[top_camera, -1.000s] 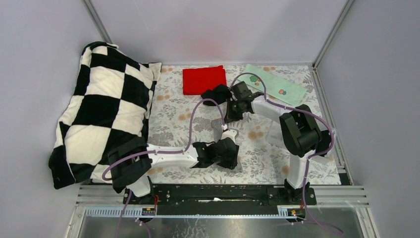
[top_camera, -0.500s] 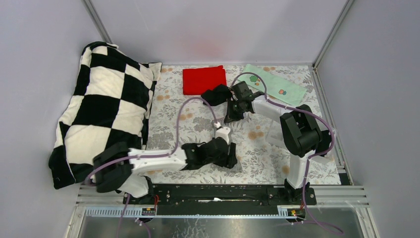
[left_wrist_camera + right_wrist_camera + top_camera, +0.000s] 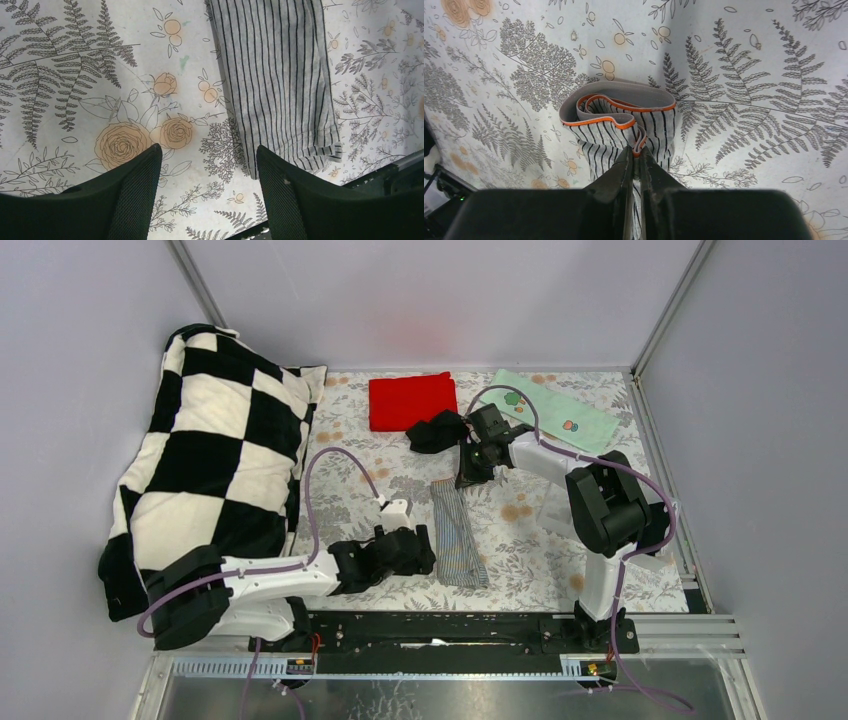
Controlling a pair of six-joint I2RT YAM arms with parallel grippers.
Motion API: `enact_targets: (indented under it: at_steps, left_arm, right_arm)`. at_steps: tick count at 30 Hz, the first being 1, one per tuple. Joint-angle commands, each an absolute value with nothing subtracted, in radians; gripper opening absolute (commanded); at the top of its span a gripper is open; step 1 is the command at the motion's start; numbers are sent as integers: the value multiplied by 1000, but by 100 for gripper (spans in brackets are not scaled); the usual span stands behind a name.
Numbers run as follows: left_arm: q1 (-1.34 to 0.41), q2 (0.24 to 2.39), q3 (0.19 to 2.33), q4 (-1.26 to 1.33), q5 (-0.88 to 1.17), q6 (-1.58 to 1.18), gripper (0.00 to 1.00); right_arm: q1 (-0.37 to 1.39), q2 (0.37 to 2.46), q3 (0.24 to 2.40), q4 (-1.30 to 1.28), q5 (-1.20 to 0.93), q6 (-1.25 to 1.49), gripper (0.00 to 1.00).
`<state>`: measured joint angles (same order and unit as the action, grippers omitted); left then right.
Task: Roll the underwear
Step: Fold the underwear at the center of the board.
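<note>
The grey pinstriped underwear lies as a long folded strip on the floral mat, running from the middle toward the near edge. My right gripper is at its far end, shut on the orange-trimmed waistband, which curls up in front of the right gripper's tips. My left gripper hovers just left of the strip's near end, open with nothing between its fingers. In the left wrist view the underwear lies ahead of the left gripper, to the right. A black underwear is bunched beside the red cloth.
A red cloth and a pale green printed cloth lie at the back. A black-and-white checkered pillow fills the left side. The table's black front rail runs just on the near side of my left gripper.
My left gripper has let go of the strip's near end, opened, and pulled back left. The right gripper has stayed on the far end.
</note>
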<state>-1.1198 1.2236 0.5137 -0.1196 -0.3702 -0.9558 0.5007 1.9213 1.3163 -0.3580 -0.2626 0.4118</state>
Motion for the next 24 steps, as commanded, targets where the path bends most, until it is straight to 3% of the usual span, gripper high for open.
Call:
enact_targets:
  at_steps: [1,6,8,17,24]
  left_arm:
    - [-1118,1231,518,-103,-409,-982,74]
    - [-1118,1226,518,-103,-414,-974,74]
    - [-1118,1229,518,-103,-413,-971,74]
    - [-1118,1234,520,-64,-387,-972,74]
    - [-1121,1325,527,46,-315,-999,75]
  right_arm:
    - [494,1867,1358,-391,-210,373,14]
    - [493,1855,1368,-408,-178,359,40]
    - [494,1845,1369,-414,-158,355,44]
    - [493,1744,1372,-456,-37,316,48]
    - [493,1660,1300,-400,-161,337,48]
